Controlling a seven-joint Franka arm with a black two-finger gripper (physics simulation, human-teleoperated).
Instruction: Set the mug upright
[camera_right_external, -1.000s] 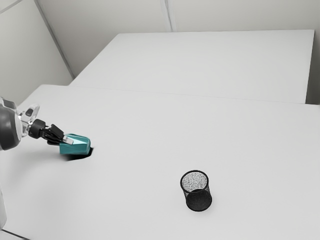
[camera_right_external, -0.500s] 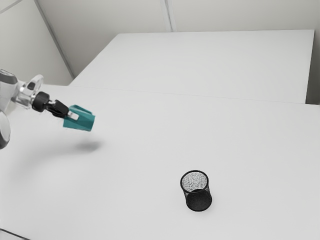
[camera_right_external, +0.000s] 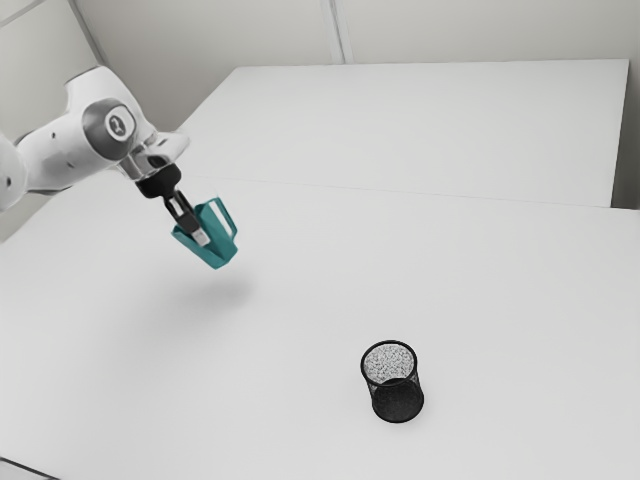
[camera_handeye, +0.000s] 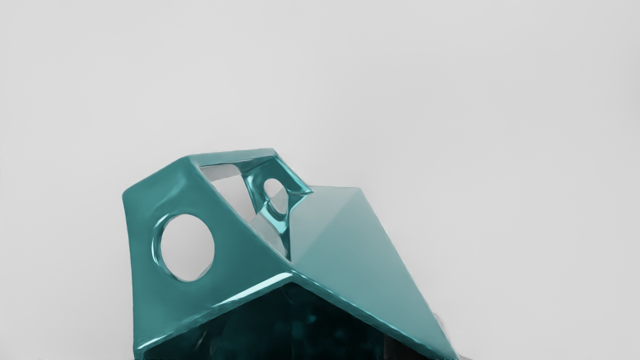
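Observation:
The teal faceted mug (camera_right_external: 216, 248) hangs tilted in the air above the table, its shadow on the surface below. My gripper (camera_right_external: 200, 238), reaching down from the upper left of the exterior view, is shut on the mug near its rim. The handle stands out on the side toward the exterior view's right, and the narrower base points obliquely down. In the wrist view the mug (camera_handeye: 330, 240) shows its dark open mouth toward my hand, with the pierced handle beside the body.
A black mesh cup (camera_right_external: 398, 400) stands on the white table (camera_right_external: 480, 290), nearer the camera and toward the exterior view's right. A second white surface (camera_right_external: 420, 125) lies behind the table, with pale walls around it. A thin dark line crosses the near left corner.
The gripper has lifted the mug off the table, then carried it toward the exterior view's right. Hand and mug have turned together, bringing the mug's base lower and the arm more steeply above it.

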